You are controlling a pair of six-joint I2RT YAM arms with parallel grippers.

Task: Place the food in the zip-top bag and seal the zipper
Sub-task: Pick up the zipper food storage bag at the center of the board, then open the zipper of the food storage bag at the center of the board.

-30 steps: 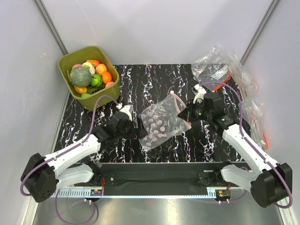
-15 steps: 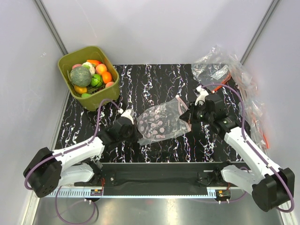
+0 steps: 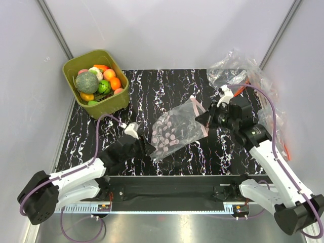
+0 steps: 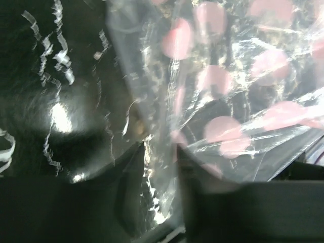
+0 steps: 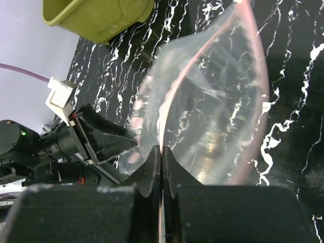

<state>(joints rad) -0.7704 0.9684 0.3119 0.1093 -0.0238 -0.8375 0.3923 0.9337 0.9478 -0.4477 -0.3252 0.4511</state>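
The left tool is at the lower left corner of the zip-top bag. In the left wrist view its dark fingers are blurred and cut off by the lower edge. Crumpled film fills the narrow gap between them; whether they pinch it, I cannot tell. From above, that tool's tip is visible at the bag's corner.

The bag lies stretched between the two tools over the middle of the bench. It is clear film with round pink dots. Glare and creases hide whether it touches the surface.

The right tool has its fingers pressed together on the zipper, the pink-red strip. The strip bows away from them, so the mouth gapes. Nothing can be made out inside the bag.

The bench is black with white marbled veins and glossy.

The food sits heaped in an olive-green tub at the far left corner, well apart from the bag. The lower pieces are hidden by the broccoli head, the oranges and the lime on top.

A crumpled heap of plain clear bags lies at the far right corner, their outlines hard to separate.

Pale walls with grey metal posts enclose the bench.
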